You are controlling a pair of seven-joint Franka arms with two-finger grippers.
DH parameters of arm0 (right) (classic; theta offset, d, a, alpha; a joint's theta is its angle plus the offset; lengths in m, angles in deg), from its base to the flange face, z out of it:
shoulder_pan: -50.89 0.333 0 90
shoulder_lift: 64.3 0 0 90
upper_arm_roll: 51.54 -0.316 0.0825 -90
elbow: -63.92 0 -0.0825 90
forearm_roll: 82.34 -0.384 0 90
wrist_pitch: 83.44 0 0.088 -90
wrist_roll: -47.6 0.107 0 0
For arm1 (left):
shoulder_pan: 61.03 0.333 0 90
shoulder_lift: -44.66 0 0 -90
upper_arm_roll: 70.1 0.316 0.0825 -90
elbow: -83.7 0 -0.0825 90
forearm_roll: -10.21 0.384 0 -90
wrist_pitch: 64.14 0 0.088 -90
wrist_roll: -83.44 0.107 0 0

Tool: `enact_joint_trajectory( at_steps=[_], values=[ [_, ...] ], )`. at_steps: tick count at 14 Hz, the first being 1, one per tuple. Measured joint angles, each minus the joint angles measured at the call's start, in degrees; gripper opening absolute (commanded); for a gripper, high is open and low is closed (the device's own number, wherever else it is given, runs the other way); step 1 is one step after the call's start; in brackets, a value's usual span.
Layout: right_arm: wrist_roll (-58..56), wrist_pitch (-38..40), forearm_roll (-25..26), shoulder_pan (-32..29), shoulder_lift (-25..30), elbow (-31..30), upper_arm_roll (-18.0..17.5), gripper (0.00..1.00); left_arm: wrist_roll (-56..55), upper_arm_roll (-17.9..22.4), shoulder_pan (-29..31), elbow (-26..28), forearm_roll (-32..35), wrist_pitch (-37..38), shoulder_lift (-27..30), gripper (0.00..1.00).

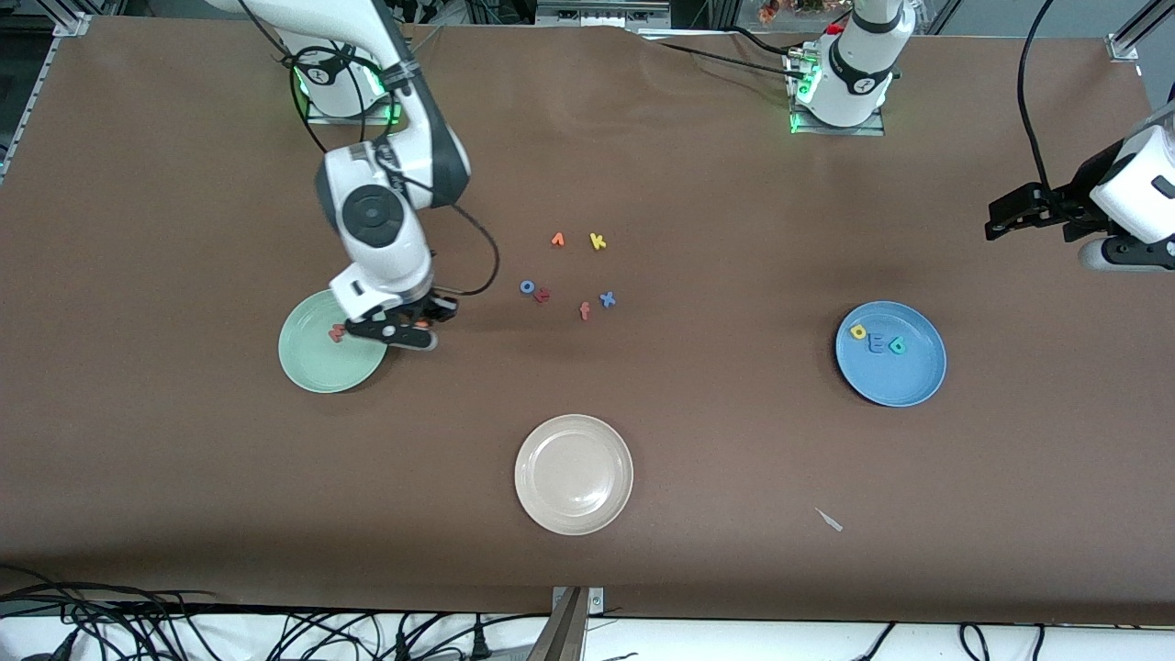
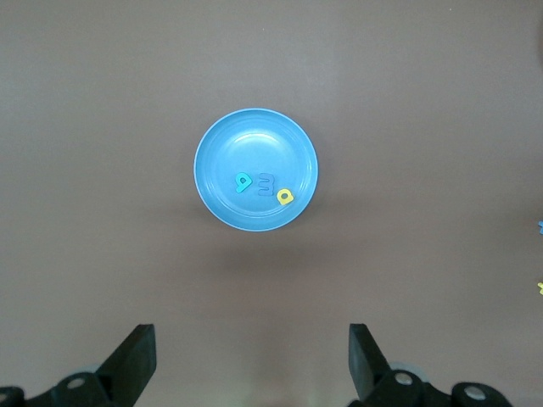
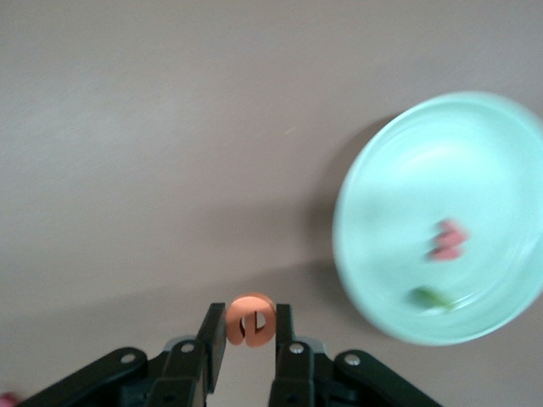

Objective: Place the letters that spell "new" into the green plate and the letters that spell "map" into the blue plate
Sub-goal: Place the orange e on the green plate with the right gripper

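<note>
My right gripper [image 1: 419, 323] is moving well above the table beside the rim of the green plate [image 1: 317, 369], shut on the orange e [image 3: 249, 320]. In the green plate [image 3: 407, 178] lie the red-pink w [image 3: 447, 240] and the green n [image 3: 431, 297]; the front view shows only the w [image 1: 337, 333]. The blue plate [image 1: 904, 381] holds the yellow a [image 1: 858, 331], blue m [image 1: 877, 344] and teal p [image 1: 898, 345]. My left gripper [image 2: 252, 356] waits high over the table near the blue plate [image 2: 254, 140], open with nothing between its fingers.
A beige plate [image 1: 574, 441] sits nearer the front camera at mid-table. Loose letters lie in the middle: a yellow k [image 1: 598, 241], an orange one [image 1: 557, 240], a blue o [image 1: 527, 286], a salmon f [image 1: 585, 310] and a blue x [image 1: 607, 298].
</note>
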Motion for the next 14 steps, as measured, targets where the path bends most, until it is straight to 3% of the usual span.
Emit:
enact_joint_trajectory(
  at_steps=[6, 7, 8, 9, 11, 14],
  values=[
    [-20.8, 0.2, -0.7, -0.2, 1.8, -2.8, 9.6, 0.26, 0.0, 0.0, -0.1, 0.3, 0.0, 0.1, -0.1, 1.00],
    [-23.9, -1.1, -2.2, -0.3, 2.5, -4.8, 11.2, 0.41, 0.0, 0.0, -0.1, 0.3, 0.0, 0.1, -0.1, 1.00],
    [-27.1, -3.0, -4.1, -0.3, 3.4, -7.3, 12.4, 0.63, 0.0, 0.0, -0.1, 0.3, 0.0, 0.1, -0.1, 1.00],
    [-29.6, -4.9, -5.7, -0.4, 4.2, -9.8, 13.5, 0.98, 0.0, 0.0, -0.1, 0.3, 0.0, 0.1, -0.1, 1.00],
    [-31.2, -5.9, -7.0, -0.4, 5.8, -12.2, 14.4, 1.00, 0.0, 0.0, -0.2, 0.4, 0.0, 0.1, -0.1, 1.00],
    [-31.3, -2.0, -7.2, -0.3, 8.0, -10.5, 14.6, 1.00, 0.0, 0.0, -0.2, 0.4, 0.0, 0.1, -0.1, 1.00]
  ],
)
